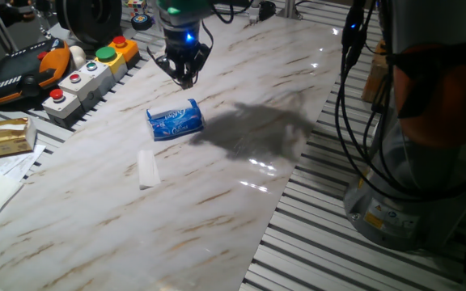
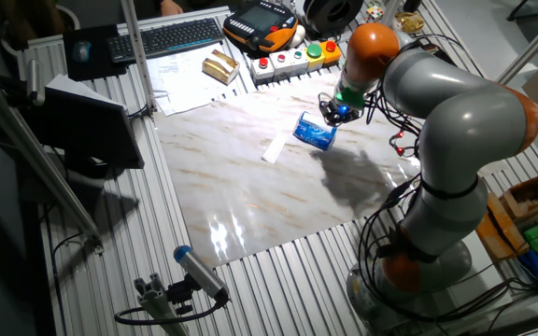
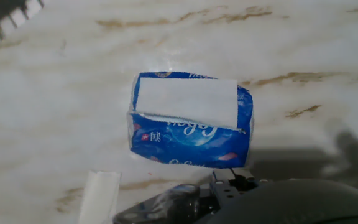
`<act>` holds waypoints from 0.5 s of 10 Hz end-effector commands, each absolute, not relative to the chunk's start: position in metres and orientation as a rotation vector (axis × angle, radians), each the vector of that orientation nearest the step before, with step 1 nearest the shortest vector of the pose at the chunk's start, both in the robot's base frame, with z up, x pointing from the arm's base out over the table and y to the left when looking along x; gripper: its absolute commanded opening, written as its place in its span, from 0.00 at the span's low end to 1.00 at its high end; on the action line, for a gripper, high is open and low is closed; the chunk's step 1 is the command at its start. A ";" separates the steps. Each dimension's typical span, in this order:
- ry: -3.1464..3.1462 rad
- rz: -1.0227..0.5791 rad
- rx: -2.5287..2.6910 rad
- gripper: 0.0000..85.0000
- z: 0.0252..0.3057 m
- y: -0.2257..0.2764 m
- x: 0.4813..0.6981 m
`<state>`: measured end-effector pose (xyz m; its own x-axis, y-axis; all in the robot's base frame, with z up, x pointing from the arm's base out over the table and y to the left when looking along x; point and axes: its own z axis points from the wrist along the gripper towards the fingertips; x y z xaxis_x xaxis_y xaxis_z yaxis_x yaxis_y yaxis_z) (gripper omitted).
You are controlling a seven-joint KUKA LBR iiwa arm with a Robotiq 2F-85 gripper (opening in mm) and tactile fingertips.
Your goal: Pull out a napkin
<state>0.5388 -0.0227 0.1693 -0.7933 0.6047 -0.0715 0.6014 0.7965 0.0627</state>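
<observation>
The blue plastic tissue packet [image 1: 175, 120] lies on the marble table [image 1: 241, 202], also in the other fixed view [image 2: 315, 133] and the hand view [image 3: 191, 140]. A white napkin sheet [image 3: 188, 101] shows flat on the packet's top, about as wide as the packet. A loose narrow white strip lies on the marble. My gripper [image 1: 186, 79] hangs above and just behind the packet, apart from it, fingers together and empty; it also shows in the other fixed view [image 2: 336, 114]. In the hand view the fingertips show at the bottom edge.
A small narrow folded white strip [image 1: 146, 168] [image 2: 274, 147] lies in front of the packet [image 3: 99, 196]. A button box [image 1: 87, 77], a yellow box [image 1: 6, 136] and a teach pendant [image 2: 261, 21] sit past the table's far edge. Slatted metal borders the marble.
</observation>
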 end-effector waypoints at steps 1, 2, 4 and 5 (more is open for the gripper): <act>2.558 0.010 1.645 0.01 0.168 -0.023 0.540; 2.528 0.003 1.684 0.01 0.165 -0.022 0.541; 2.498 0.015 1.725 0.01 0.160 -0.023 0.544; 2.468 0.025 1.786 0.01 0.160 -0.024 0.549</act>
